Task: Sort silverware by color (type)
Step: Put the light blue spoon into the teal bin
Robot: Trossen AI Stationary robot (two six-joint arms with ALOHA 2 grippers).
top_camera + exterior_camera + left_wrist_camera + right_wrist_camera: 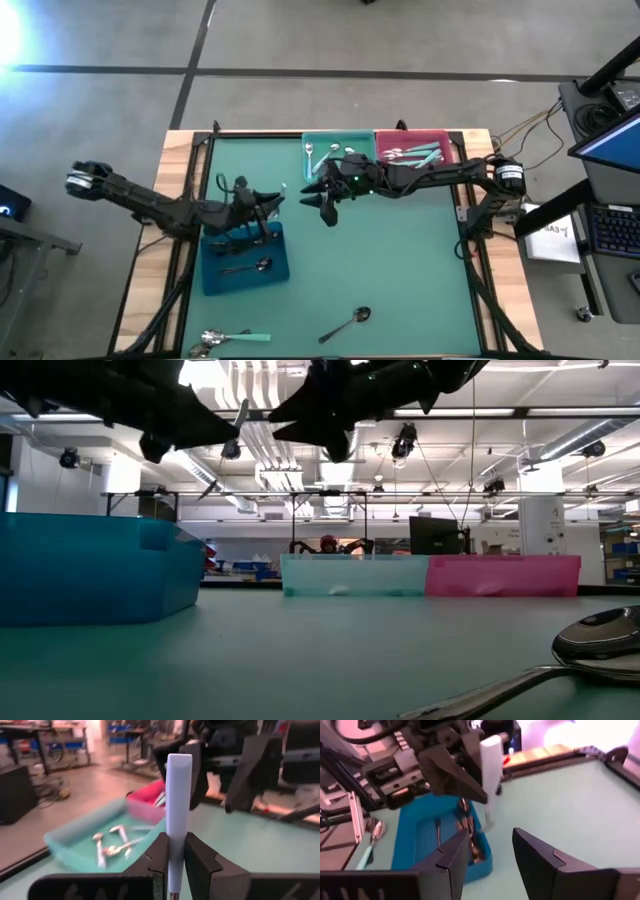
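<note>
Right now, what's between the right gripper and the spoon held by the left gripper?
Nothing. In the right wrist view, only open air separates the open right gripper from the pale-handled spoon pinched in the left gripper.

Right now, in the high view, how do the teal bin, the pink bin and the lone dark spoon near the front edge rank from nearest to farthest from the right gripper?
Measured from the right gripper:
1. Teal bin, at the table's back edge, just behind the gripper.
2. Pink bin, beside the teal bin, toward the right arm's base.
3. Dark spoon, alone near the front edge.

Green table (pixel 400 260): bins (pixel 244 262), loose spoons (pixel 346 324)
</note>
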